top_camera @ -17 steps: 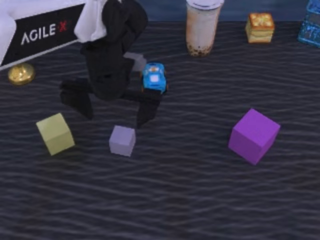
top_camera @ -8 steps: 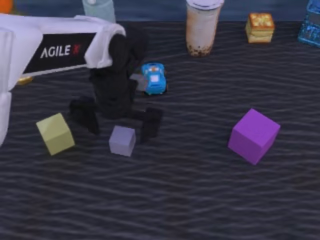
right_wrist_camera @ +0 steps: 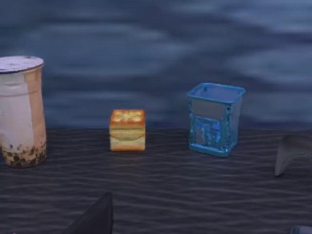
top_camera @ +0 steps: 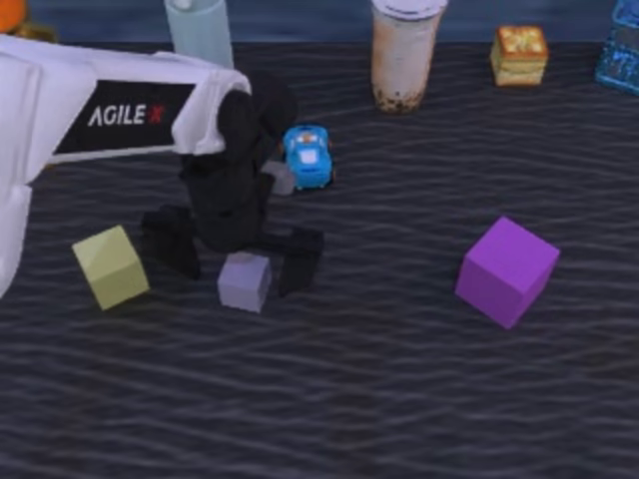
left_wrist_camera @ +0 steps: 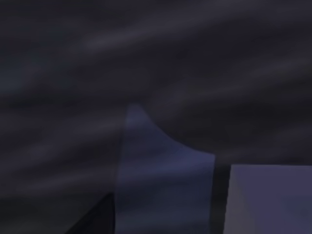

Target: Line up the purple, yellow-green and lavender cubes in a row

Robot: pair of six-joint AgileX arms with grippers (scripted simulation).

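Note:
The small lavender cube (top_camera: 245, 281) sits left of the table's middle. My left gripper (top_camera: 240, 271) is open directly over it, with one black finger (top_camera: 172, 239) on its left and the other on its right, neither visibly touching it. In the left wrist view the lavender cube (left_wrist_camera: 269, 200) fills the lower corner, close up. The yellow-green cube (top_camera: 110, 266) lies just left of that gripper. The larger purple cube (top_camera: 506, 271) rests far to the right. My right arm is out of the top view; the right gripper (right_wrist_camera: 195, 187) is open and empty.
A blue toy car (top_camera: 308, 156) stands just behind the left gripper. Along the back edge are a pale bottle (top_camera: 200, 30), a bubble-tea cup (top_camera: 404, 50), a small burger block (top_camera: 519, 55) and a blue basket (top_camera: 619, 55).
My left arm has swung forward and down, carrying the open gripper from beside the toy car to straddling the lavender cube. The cubes have not moved.

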